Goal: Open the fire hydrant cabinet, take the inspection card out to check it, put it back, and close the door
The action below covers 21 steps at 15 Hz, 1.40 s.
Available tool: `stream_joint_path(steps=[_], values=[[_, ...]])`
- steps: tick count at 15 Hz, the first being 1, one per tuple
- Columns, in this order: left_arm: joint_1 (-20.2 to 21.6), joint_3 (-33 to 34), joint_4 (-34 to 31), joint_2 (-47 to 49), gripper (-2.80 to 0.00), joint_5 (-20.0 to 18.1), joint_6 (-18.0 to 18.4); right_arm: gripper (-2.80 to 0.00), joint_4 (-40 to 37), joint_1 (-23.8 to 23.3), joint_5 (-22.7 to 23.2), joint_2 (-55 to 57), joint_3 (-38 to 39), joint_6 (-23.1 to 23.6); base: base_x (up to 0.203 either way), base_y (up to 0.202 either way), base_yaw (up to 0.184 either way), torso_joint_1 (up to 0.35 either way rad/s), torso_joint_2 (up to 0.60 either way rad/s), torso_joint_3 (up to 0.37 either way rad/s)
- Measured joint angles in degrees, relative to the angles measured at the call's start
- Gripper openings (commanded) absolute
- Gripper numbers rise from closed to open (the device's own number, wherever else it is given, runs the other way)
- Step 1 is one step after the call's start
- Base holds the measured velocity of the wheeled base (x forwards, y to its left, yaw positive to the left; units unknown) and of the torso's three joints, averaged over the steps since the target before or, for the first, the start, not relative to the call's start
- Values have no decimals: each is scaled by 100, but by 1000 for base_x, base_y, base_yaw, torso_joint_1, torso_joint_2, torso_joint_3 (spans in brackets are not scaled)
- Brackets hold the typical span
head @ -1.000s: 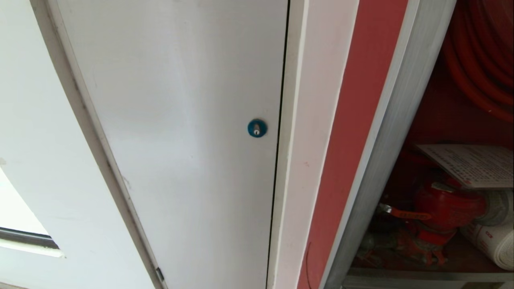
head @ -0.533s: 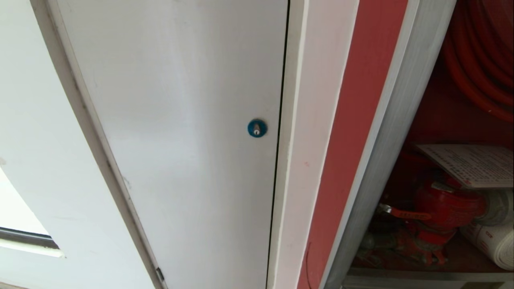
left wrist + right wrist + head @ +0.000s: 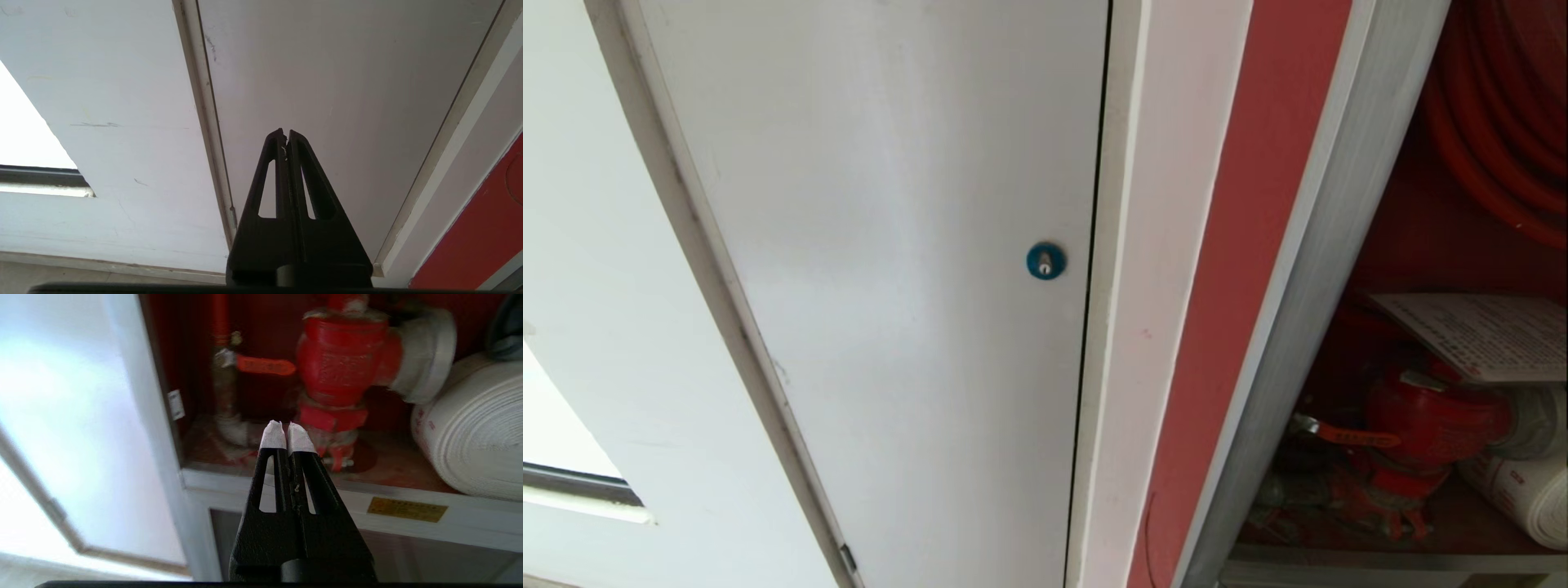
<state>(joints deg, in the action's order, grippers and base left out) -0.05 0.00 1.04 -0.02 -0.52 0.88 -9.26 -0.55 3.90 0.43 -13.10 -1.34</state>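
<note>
Nothing has shifted in the head view over the last second: the fire hydrant cabinet [image 3: 1307, 269] stands open on the right, red interior exposed, and the inspection card [image 3: 1478, 335] lies flat above the red valve [image 3: 1429, 420], in the same spot as a second ago. Neither arm shows in that view.

The right gripper [image 3: 287, 433] has its taped tips pressed together with nothing between them. It hangs in front of the cabinet's lower sill, pointing toward the valve's base, near the white rolled hose [image 3: 474, 433]. The card is not in its own view.

The left gripper [image 3: 286, 134] is closed and empty too, parked facing the plain white panel [image 3: 890, 245] with the blue round lock [image 3: 1045, 260] (not part of the job).

The door is not in any view, so I cannot tell how far it swung.

My reading: either the card is back in place after checking and the door is next, or the card has not been taken yet; the scene alone cannot settle which.
</note>
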Motion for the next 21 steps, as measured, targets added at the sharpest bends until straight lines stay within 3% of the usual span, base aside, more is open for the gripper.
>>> stream_joint_path(steps=[3, 7, 21], values=[[0, 0, -2, 0, -280, 1, -2, -280, 753, 0, -244, -40, 607, 74, 0, 0, 0, 0, 0, 0], [0, 0, -2, 0, -280, 0, 0, -280, 1168, 0, -275, -43, 1137, 132, 0, 0, 0, 0, 0, 0], [-2, 0, -2, 0, -280, -2, 0, -280, 874, 13, -270, -43, 1297, 177, 0, 0, 0, 0, 0, 0]])
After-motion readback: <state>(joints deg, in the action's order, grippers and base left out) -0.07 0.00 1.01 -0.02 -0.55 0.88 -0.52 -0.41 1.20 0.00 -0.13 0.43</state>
